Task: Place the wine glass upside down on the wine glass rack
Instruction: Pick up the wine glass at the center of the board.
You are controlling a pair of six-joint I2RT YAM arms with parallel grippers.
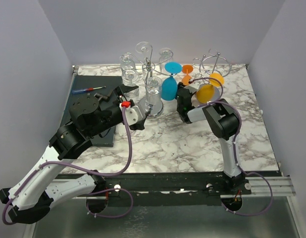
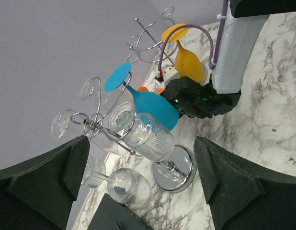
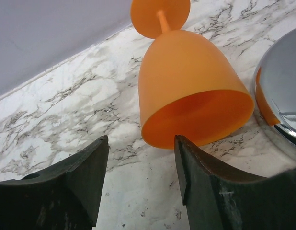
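An orange wine glass lies on its side on the marble table, mouth toward my right wrist camera, foot away. From above, its foot shows between the two racks. My right gripper is open just short of the rim, with nothing between its fingers; it is low on the table. The right wire rack carries a yellow glass upside down. The left rack carries clear glasses and a blue one. My left gripper is wide open and empty, high above the table.
The right rack's chrome base lies just right of the orange glass. A dark mat with a screwdriver on it covers the table's left side. Walls close in the back and both sides.
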